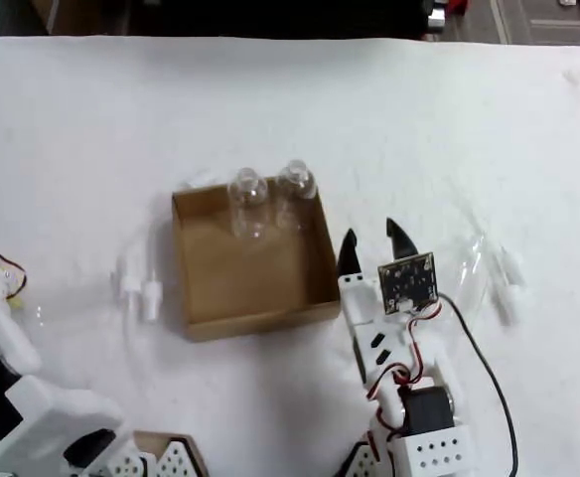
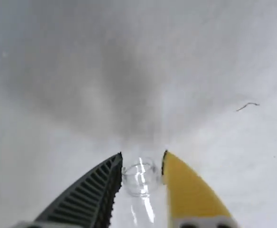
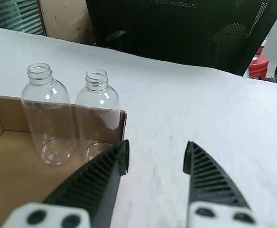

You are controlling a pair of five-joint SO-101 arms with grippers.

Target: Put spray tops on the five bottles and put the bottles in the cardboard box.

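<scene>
**Bench** (image 1: 290, 109): white. Its far edge runs straight across the high view, and broad bare surface lies between that edge and the cardboard box (image 1: 255, 298).

**Cardboard box:** open-topped, mid-bench. The near half of its floor is bare.

**Right hand** (image 1: 368, 234): just beside the box's right wall. Its black fingers are apart and hold nothing, with bare bench ahead of them.

**Left spray tops** (image 1: 141, 290): lie near the box's left wall, apart from it.

**Right spray tops** (image 1: 508, 281): lie well to the right of the right hand.

**First bottle** (image 1: 247, 204) and **second bottle** (image 1: 295, 194): clear, side by side inside the box at its far wall. Their long axes are vertical, with open, uncapped necks pointing up.

**Left hand** (image 2: 142, 154): one black finger and one yellow, clamped on the held bottle (image 2: 139, 178).

**Held bottle:** clear, with its long axis running along the fingers. A round end points away from the wrist; whether it is the mouth or the base cannot be told.
</scene>
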